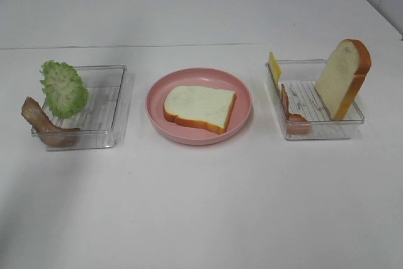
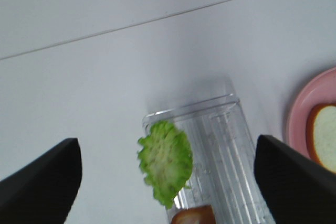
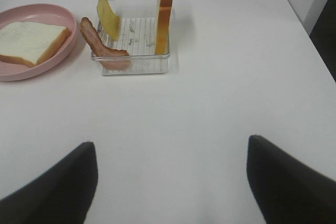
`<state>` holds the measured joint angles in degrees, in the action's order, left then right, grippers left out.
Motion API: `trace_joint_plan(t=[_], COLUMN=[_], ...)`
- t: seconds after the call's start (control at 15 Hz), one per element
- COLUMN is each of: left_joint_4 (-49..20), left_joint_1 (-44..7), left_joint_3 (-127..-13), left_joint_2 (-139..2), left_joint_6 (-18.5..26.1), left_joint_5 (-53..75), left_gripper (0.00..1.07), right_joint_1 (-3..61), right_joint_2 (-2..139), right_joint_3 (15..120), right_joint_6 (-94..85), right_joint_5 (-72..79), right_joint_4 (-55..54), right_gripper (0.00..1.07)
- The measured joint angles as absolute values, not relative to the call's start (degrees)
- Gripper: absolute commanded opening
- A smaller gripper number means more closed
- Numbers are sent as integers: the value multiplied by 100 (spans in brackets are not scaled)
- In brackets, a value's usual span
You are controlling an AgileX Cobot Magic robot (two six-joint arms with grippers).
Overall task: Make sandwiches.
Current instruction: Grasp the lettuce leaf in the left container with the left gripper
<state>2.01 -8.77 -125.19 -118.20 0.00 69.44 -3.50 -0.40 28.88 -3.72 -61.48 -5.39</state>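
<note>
On the white table (image 1: 201,218), only the base of the sandwiches is laid: one flat bread slice (image 1: 198,106) on the pink plate (image 1: 195,77). A second, upright bread slice (image 1: 340,77) is leaned in the right tray (image 1: 315,131). Both are judged light and firm, best pinched across the crust. The lettuce (image 1: 63,87) in the left tray (image 1: 104,102) is judged floppy, the bacon strips (image 1: 39,121) bendy, and the cheese slice (image 1: 274,67) thin and slippery; raised edges are favoured. The left gripper (image 2: 167,142) and right gripper (image 3: 170,145) are spread wide, empty. No writing is seen.
</note>
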Motion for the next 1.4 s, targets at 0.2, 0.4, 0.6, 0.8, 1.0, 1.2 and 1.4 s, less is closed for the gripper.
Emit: trace_joint_plan(t=[0.2,0.4,0.6,0.8,1.0,1.2,1.4], left_joint_4=[-258,-516,-647,-682,-710,-739,-796], left_joint_1=[-235,80,63,-52,-138,-143,-143], left_joint_3=[-11385,-10663,-10428,-10422,-10422,-10422,-10422], left_joint_2=[-11207,-10961,-11236,-11734,-12193,-12760,-12834], left_joint_6=[0,0,-40,-29,0,40,97], left_joint_5=[6950,6990,7013,6744,6377,6125,5982], left_gripper=[84,84,82,81,81,73,67], right_joint_1=[-350,-350,-350,-350,-350,-350,-350], right_joint_2=[-40,-40,-40,-40,-40,-40,-40], right_joint_3=[2888,2888,2888,2888,2888,2888,2888], right_joint_6=[-372,-372,-372,-372,-372,-372,-372], right_joint_5=[-6148,-6148,-6148,-6148,-6148,-6148,-6148], right_joint_4=[-539,-539,-539,-539,-539,-539,-539], right_gripper=[75,75,75,75,75,75,75])
